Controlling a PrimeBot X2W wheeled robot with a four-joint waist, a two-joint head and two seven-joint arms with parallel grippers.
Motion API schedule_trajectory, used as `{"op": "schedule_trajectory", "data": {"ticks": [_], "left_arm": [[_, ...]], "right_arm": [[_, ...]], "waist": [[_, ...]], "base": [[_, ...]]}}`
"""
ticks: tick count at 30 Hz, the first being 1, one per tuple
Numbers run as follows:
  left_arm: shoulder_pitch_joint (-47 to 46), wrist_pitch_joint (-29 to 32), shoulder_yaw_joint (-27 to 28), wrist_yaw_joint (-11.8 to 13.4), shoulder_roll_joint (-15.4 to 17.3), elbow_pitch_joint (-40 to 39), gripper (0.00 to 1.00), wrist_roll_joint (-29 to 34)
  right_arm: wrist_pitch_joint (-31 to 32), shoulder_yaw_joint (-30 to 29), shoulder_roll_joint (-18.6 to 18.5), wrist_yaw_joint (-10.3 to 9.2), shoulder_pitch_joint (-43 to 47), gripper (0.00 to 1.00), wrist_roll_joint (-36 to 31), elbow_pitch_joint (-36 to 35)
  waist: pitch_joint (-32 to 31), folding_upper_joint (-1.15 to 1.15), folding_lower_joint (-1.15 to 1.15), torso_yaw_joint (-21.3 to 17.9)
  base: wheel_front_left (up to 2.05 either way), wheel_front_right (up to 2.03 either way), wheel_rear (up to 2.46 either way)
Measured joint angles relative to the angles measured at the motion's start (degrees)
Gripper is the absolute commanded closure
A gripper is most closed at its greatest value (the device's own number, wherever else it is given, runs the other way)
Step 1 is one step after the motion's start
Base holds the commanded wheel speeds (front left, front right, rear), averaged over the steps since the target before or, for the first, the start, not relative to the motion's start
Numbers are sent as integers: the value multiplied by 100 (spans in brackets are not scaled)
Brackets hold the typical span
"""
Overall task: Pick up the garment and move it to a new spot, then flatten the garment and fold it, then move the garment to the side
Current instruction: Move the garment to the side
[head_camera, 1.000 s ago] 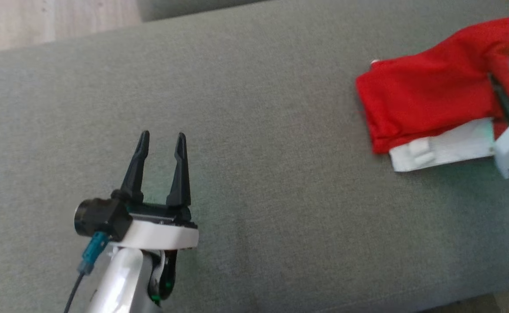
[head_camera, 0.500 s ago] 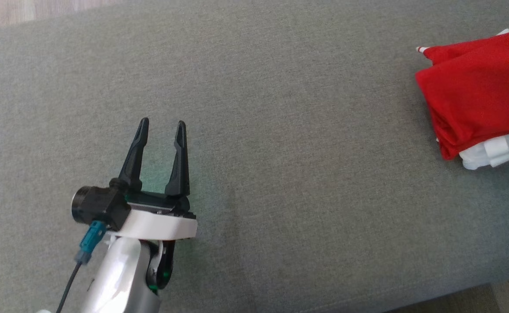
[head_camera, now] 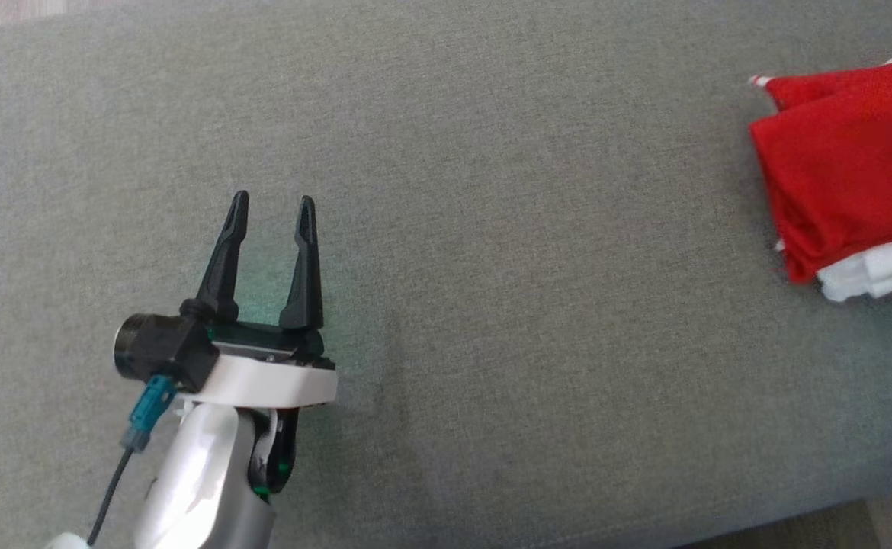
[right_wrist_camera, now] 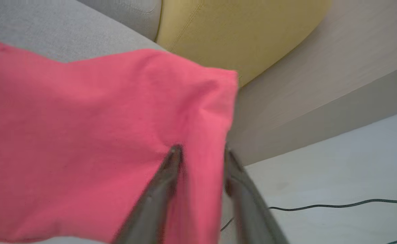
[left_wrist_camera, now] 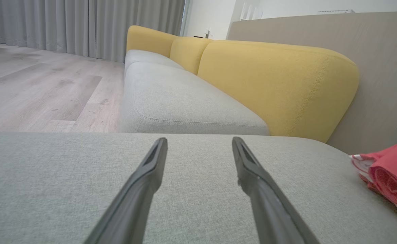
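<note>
Blurred right gripper (right_wrist_camera: pixel 202 149), dark fingers slightly apart, edge of red-and-white folded cloth garment (right_wrist_camera: pixel 83 135) between them, grip impossible to tell, left gripper (head_camera: pixel 273 200) spread wide, holding nothing, over grey woven sofa seat (head_camera: pixel 530 305), garment cut off at the head view's right edge.

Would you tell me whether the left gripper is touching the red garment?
Apart: the head view shows bare grey cushion between the left gripper and the red garment.
</note>
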Motion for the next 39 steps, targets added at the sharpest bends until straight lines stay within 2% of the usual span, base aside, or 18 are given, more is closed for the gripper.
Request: {"op": "schedule_trajectory", "data": {"ticks": [5, 13, 22, 27, 29, 32, 37, 39], "left_arm": [[-1, 0, 55, -41, 0, 36, 0, -1], [34, 0, 169, -10, -1, 34, 0, -30], [422, 0, 435, 59, 0, -21, 0, -125], [874, 1, 505, 60, 1, -105, 0, -221], [1050, 0, 579, 55, 3, -146, 0, -308], [1299, 0, 581, 54, 5, -137, 0, -320], [1563, 1, 554, 8, 7, -100, 0, -301], [1677, 1, 625, 15, 7, -67, 0, -325]], "right_arm": [[15, -331, 218, 0, 19, 0, -336, -375], [-42, -331, 821, 0, 44, 0, -557, -1316], [-764, -347, 2293, 0, 230, 0, -11, -2026], [-1261, -434, 3262, 0, 915, 0, 365, -2005], [-1550, -421, 3506, 0, 1180, 0, 408, -1881], [-1997, -360, 3570, 0, 1443, 0, 547, -1564], [-2708, -74, 3599, 0, 1938, 0, 1266, -889], [-2840, 115, 3599, 0, 2162, 0, 1263, -691]], "waist": [[-76, 0, 0, -9], [-431, 0, -1, -7], [-1104, 0, -1, 161], [-1525, 0, -2, 326], [-1666, 0, -2, 384], [-1824, 0, -2, 478], [-1991, 0, -1, 637], [-2059, 0, -1, 663]], "base": [[0, 0, 0], [0, 0, 0], [0, 0, 0], [0, 0, 0], [0, 0, 0], [0, 0, 0], [0, 0, 0], [0, 0, 0]]}}
